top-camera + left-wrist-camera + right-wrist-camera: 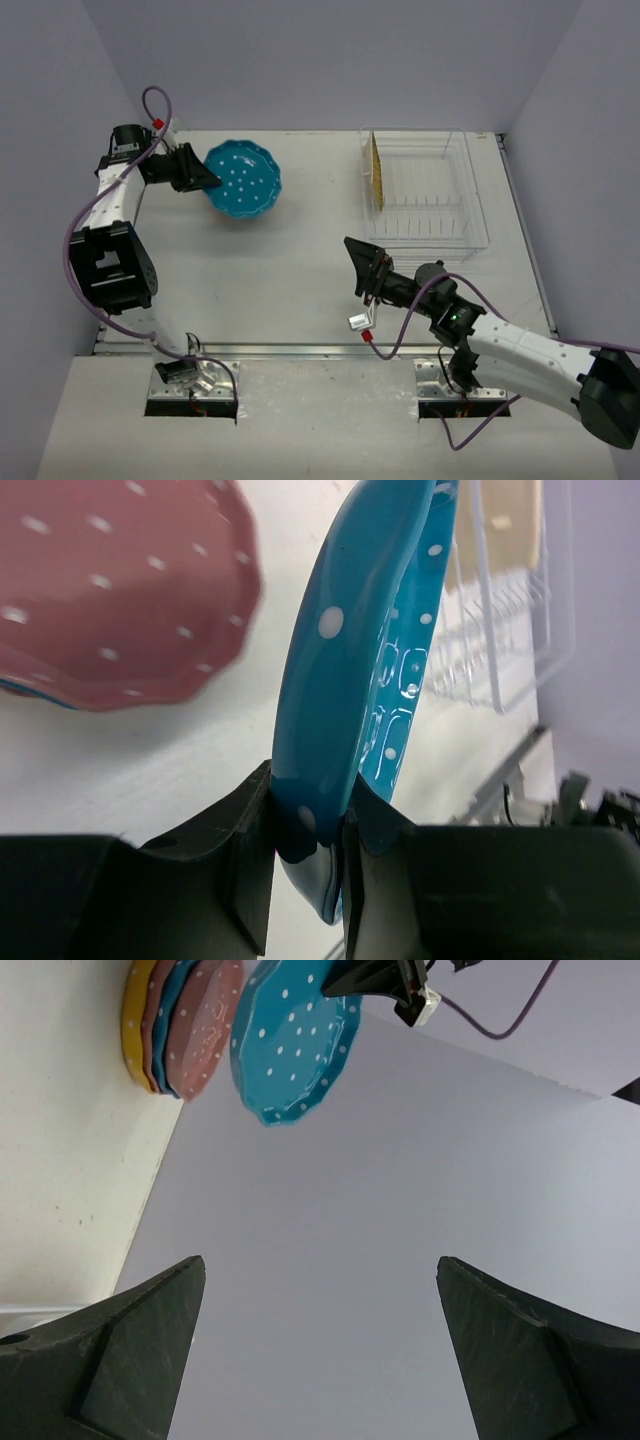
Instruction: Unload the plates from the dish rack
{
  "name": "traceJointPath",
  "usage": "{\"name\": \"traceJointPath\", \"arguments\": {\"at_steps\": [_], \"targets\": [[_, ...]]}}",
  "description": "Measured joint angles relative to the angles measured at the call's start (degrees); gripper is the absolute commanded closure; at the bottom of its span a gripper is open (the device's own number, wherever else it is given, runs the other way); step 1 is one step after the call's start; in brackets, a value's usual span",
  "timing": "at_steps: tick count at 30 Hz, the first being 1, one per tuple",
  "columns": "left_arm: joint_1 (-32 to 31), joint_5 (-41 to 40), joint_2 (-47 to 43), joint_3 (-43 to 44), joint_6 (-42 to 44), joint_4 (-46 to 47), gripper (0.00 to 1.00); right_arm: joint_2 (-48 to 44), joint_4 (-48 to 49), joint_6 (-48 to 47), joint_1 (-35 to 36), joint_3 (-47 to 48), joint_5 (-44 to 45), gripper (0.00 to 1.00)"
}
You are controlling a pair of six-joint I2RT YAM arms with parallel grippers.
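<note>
Near the stack (172, 1028) — left gripper (310, 820) clamps teal plate (335, 670) (at rim).

Grips a teal plate (243, 180) by its rim with the left fingers (197, 170). Shows the right fingers (358, 258) spread apart near the near-left corner of the clear dish rack (430, 218). Holds one yellow plate (373, 168) upright at the rack's left end.

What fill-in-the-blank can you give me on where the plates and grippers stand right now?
1. The left gripper is ____ on the teal plate.
2. The right gripper stands ____, holding nothing.
3. Only ____ yellow plate stands in the dish rack.
Missing words: shut; open; one.
</note>
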Motion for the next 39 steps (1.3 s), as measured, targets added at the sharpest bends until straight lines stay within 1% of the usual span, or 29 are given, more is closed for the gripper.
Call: {"name": "traceJointPath", "arguments": {"at_steps": [3, 8, 14, 19, 22, 26, 27, 28, 30, 32, 38, 39], "targets": [[2.1, -4.9, 3.2, 4.4, -4.4, 3.7, 1.00, -0.1, -0.4, 0.7, 0.0, 0.3, 1.2, 0.01], [2.4, -11.1, 8.9, 9.2, -9.7, 7.8, 1.00, -0.6, -1.3, 2.2, 0.0, 0.9, 3.0, 0.01], [2.3, -13.9, 14.5, 11.3, -13.8, 9.2, 1.00, -1.7, -3.1, 4.3, 0.0, 1.7, 5.0, 0.01], [2.3, -15.4, 17.4, 11.7, -15.5, 9.7, 0.99, -2.1, -4.0, 5.6, 0.0, 1.9, 6.2, 0.01], [2.3, -15.6, 17.8, 11.7, -16.0, 9.9, 0.83, -2.1, -4.6, 6.4, 0.0, 2.1, 7.0, 0.01], [2.1, -16.2, 17.8, 11.7, -16.1, 10.2, 0.56, -1.8, -5.4, 8.3, 0.0, 3.4, 8.4, 0.01], [2.1, -16.4, 17.8, 11.7, -16.0, 10.3, 0.51, -1.5, -6.4, 9.8, 0.0, 4.3, 9.1, 0.01], [2.1, -17.1, 17.7, 11.7, -15.6, 10.6, 0.47, -0.7, -8.1, 12.0, 0.0, 6.1, 10.2, 0.01], [2.1, -19.1, 17.3, 11.7, -14.9, 10.8, 0.37, 3.2, -12.3, 18.4, 0.0, 13.3, 13.5, 0.01], [1.9, -20.7, 16.5, 11.6, -14.0, 11.1, 0.31, 5.9, -14.7, 23.7, 0.0, 19.6, 16.4, 0.01], [1.8, -27.3, 9.1, 9.6, -10.8, 12.2, 0.26, 12.7, -23.7, 44.3, -0.1, 38.5, 24.3, 0.01], [1.7, -28.8, 7.6, 9.1, -10.1, 12.6, 0.23, 13.7, -25.9, 48.1, -0.3, 41.2, 25.2, 0.01]]}}
